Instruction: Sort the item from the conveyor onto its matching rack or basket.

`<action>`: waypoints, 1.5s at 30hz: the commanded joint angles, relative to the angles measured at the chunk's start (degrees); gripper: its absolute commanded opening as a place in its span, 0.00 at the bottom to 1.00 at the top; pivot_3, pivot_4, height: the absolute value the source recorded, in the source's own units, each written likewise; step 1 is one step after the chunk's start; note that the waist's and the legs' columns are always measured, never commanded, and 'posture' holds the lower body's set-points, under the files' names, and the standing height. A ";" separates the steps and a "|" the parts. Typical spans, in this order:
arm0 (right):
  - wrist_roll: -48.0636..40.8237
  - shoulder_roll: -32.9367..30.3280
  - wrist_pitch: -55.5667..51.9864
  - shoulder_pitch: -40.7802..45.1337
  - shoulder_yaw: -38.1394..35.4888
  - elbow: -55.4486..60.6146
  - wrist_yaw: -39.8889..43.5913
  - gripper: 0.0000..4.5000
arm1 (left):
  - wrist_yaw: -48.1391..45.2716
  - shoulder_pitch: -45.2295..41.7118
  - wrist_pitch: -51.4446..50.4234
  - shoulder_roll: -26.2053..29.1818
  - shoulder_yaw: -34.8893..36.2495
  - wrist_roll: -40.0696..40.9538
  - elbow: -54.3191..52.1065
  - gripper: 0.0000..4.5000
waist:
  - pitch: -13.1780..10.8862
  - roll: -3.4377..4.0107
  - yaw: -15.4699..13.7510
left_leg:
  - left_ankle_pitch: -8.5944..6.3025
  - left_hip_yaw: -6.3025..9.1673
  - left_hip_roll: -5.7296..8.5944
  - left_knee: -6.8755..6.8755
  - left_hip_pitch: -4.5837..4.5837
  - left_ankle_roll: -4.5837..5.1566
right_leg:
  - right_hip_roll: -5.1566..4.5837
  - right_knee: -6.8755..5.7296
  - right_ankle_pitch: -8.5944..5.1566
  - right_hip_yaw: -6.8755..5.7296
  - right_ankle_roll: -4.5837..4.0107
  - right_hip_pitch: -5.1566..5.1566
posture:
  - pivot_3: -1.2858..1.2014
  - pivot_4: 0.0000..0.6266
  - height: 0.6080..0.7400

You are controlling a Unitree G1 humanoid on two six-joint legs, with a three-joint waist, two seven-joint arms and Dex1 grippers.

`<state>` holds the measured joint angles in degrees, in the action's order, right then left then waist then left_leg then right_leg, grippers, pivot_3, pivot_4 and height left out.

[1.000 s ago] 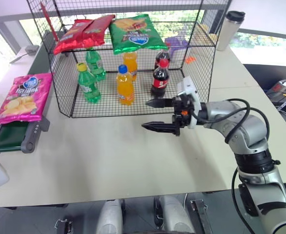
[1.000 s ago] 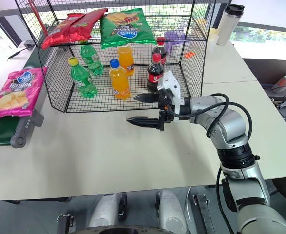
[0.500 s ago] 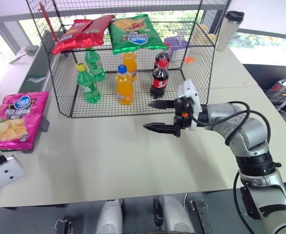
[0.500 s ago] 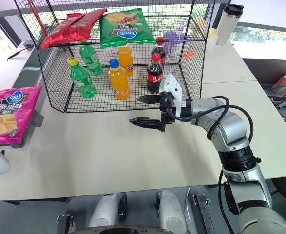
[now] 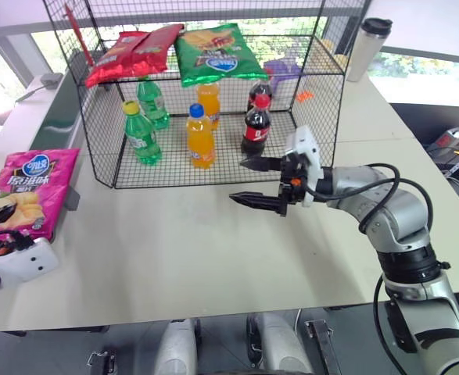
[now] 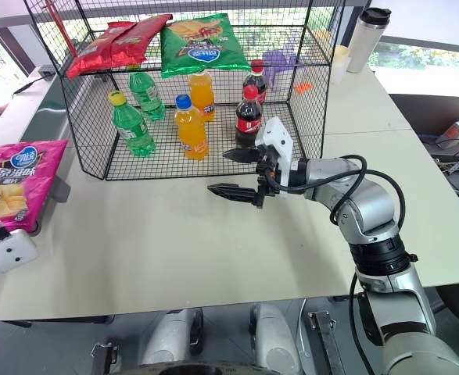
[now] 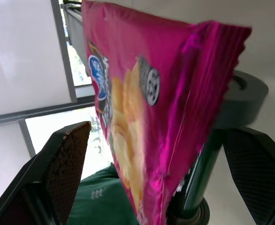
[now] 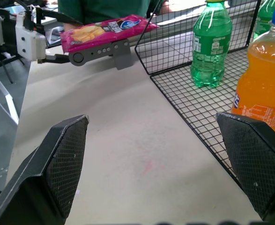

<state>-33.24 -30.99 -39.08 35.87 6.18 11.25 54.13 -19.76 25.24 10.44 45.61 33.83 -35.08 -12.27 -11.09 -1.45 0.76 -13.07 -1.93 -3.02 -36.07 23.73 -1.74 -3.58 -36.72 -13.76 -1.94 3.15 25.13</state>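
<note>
Task barely begun: nothing sorted yet, as far as the frames show. The grasp, the lift, the carry across the table and the placing are all left.

Table: pale top, carries everything. The black wire cage stands toward its far edge; its wire shelf holds two red bags and a green bag, its wire floor holds green, orange and cola bottles. Judged by the crisp bags up there, the shelf is the matching place.

Conveyor: runs along the table's left edge, mostly hidden under the bag at its near end; the end roller shows in the left wrist view.

Right gripper: hangs over the table's middle, just in front of the cage's near side, fingers spread wide, holding nothing.

Left gripper: at the table's near-left corner, right at the bag's near end. Fingers spread apart, one either side of the bag's bottom edge, not closed on it. Whether a pad touches the foil I cannot tell.

Pink crisp bag: lies flat on the conveyor's near end, logo end away from the robot. Magenta foil, blue oval logo near the top, yellow crisps pictured below, crimped seam at the bottom edge. Looks thin, light, slippery; the seam seems the likeliest hold.
</note>
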 commanded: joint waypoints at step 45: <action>2.94 0.46 2.87 -2.09 -0.34 1.69 -1.32 1.00 | 11.08 12.31 -14.31 -14.83 2.73 -15.51 -18.71 1.00 | 0.08 -0.16 -0.05 | 0.01 -0.01 -0.01 -0.12 -0.15 0.01 | 0.02 -0.36 -0.09 0.03 -0.13 0.00 | 0.52 0.24 1.00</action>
<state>-30.27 -30.35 -37.11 33.20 6.42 12.41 52.34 -9.56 36.44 -3.00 31.51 34.05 -49.44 -28.61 -11.01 -1.62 0.71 -13.07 -1.93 -3.02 -36.19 23.57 -1.73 -3.56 -37.08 -13.85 -1.92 3.01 25.12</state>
